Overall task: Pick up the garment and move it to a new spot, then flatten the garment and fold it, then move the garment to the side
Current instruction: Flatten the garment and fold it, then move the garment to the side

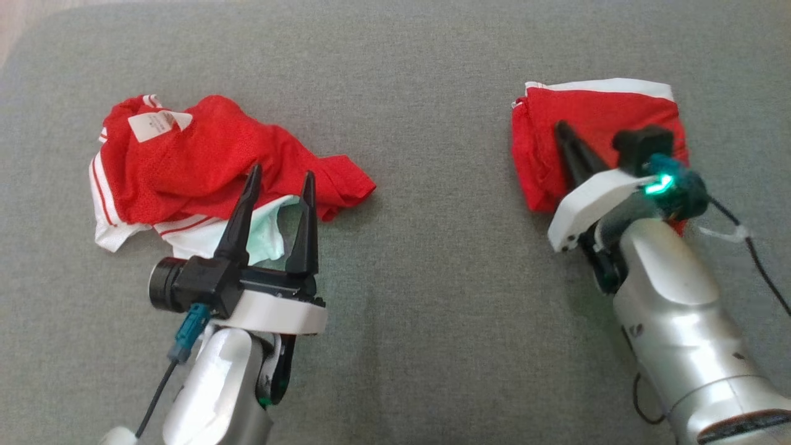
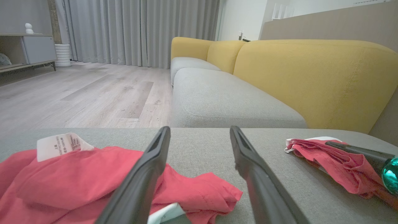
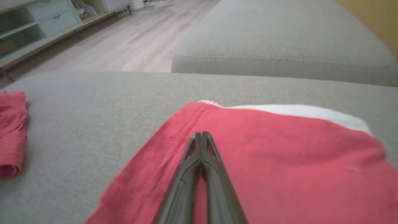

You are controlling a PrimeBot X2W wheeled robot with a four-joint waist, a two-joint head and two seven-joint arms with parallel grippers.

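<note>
Folded red garment [image 1: 593, 117] lies on the right of the gray cushion [image 1: 432, 278], a squarish block with its white-banded edge pointing away from the robot. Right gripper [image 1: 565, 133] is over it, fingers together, no cloth visibly pinched. Crumpled red jersey [image 1: 185, 154] lies at left, long axis left-right, white label [image 1: 157, 123] up. Left gripper [image 1: 281, 172] is over its near edge, fingers apart.

Crumpled garment [image 1: 204, 154]: red mesh w/ red-striped white trim, plus white label [image 1: 157, 123] w/ grey print. Folded garment [image 1: 599, 114]: same red, white band along one edge. Cushion [image 1: 432, 278] under both plain grey; sofa backrest [image 2: 311, 77] mustard yellow.
</note>
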